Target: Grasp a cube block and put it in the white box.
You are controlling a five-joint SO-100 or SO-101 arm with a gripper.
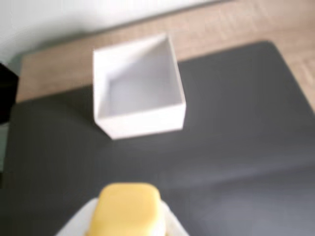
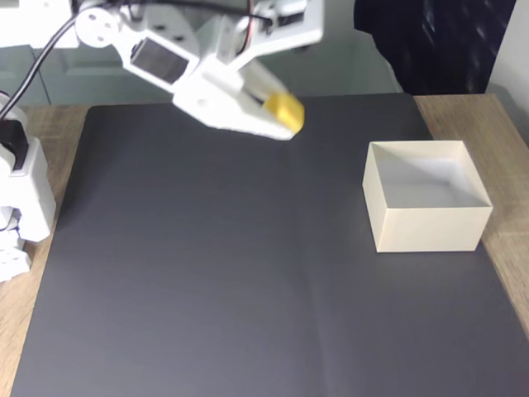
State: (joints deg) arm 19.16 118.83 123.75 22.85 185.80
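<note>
One gap left: gripper point(image 2: 285, 116) clamped on the yellow cube block point(image 2: 283, 112), raised above the mat. White box point(image 2: 426, 223) sits open off to its right in the fixed view, well apart.

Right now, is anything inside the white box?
Nothing shows inside the box: both views show a bare pale floor. Its near wall hides a strip of the floor in both. The cube is off the mat, held in the gripper.
</note>
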